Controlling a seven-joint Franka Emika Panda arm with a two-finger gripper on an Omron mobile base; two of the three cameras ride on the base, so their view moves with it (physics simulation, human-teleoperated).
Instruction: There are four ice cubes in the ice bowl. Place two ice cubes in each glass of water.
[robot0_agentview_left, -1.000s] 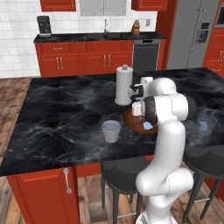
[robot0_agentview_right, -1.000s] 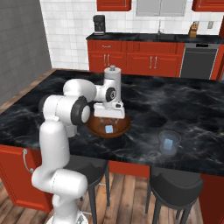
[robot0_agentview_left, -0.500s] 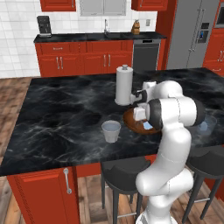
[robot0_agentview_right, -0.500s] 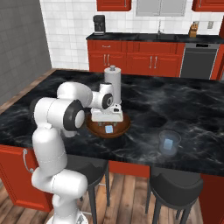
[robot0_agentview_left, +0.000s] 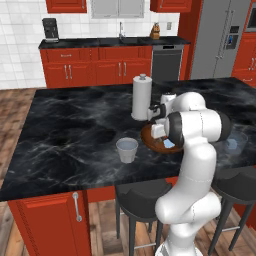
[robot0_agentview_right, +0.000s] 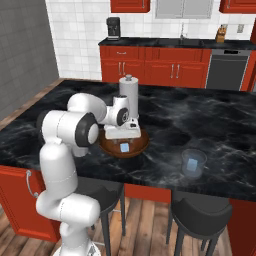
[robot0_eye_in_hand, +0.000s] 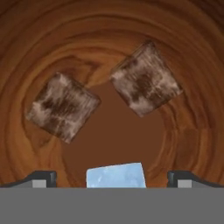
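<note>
The reddish-brown ice bowl (robot0_agentview_left: 150, 142) (robot0_agentview_right: 107, 147) (robot0_eye_in_hand: 112, 26) sits on the black island, in front of the paper-towel roll. My gripper (robot0_agentview_left: 159, 131) (robot0_agentview_right: 124, 134) (robot0_eye_in_hand: 113, 179) hangs low inside it, jaws open wide. One pale blue ice cube (robot0_eye_in_hand: 116, 175) (robot0_agentview_right: 124, 147) lies between the fingertips (robot0_eye_in_hand: 41, 178), touching neither. Two more ice cubes (robot0_eye_in_hand: 63, 106) (robot0_eye_in_hand: 145, 78) rest on the bowl's floor further along. One glass of water (robot0_agentview_left: 127, 149) stands left of the bowl, another glass (robot0_agentview_left: 235, 142) (robot0_agentview_right: 193, 162) to its right.
A tall white paper-towel roll (robot0_agentview_left: 141, 97) (robot0_agentview_right: 128, 95) stands just behind the bowl, close to my hand. Black stools (robot0_agentview_left: 140, 192) (robot0_agentview_right: 200, 212) sit under the island's front edge. Red cabinets and a dishwasher line the back wall.
The arm has folded further and the hand has sunk lower into the bowl. The jaws stay open. Bowl and glasses have not moved.
</note>
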